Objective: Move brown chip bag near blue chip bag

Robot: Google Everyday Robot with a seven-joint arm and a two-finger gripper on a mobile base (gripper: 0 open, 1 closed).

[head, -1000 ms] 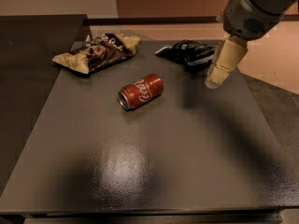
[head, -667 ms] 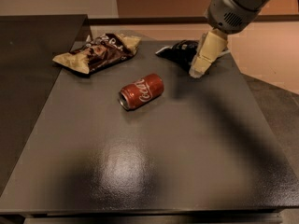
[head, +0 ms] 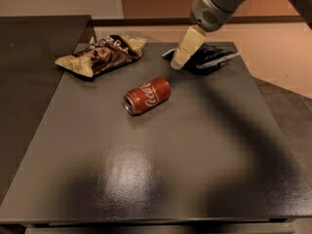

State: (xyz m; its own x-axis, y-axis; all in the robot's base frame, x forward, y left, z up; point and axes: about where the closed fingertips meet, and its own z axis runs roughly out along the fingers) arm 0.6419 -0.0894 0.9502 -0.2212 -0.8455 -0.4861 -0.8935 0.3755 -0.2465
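- Leftward shift of the end effector (head: 178,62) over the last second: earlier off the right end of the blue chip bag (head: 210,58), now at that bag's left end, along the far side of the counter (head: 161,179).
- No change of place for either bag or for the can over that same second.
- End effector: pale tan, hanging tip-down and slanted to the left from a rounded grey wrist (head: 212,6) coming in at the top right.
- Its tip overlapping the left corner of the blue chip bag in this view; touching or hovering above, cannot tell.
- Opening of the end effector: cannot tell from this angle.
- Brown chip bag (head: 100,55): lying flat near the far left corner of the counter, crumpled, dark brown in the middle with tan ends, white lettering on the upper face.
- Well apart from the blue chip bag, with the end effector over the left part of the blue one.
- Blue chip bag: flat at the far right of the counter, very dark and glossy, with a pale stripe toward its right end.
- Red can (head: 147,95): on its side with white script facing up, nearer the camera than both bags, roughly between them and touching neither.
- Counter: dark grey, with a soft patch of glare in the near middle and the arm's shadow across the right half.
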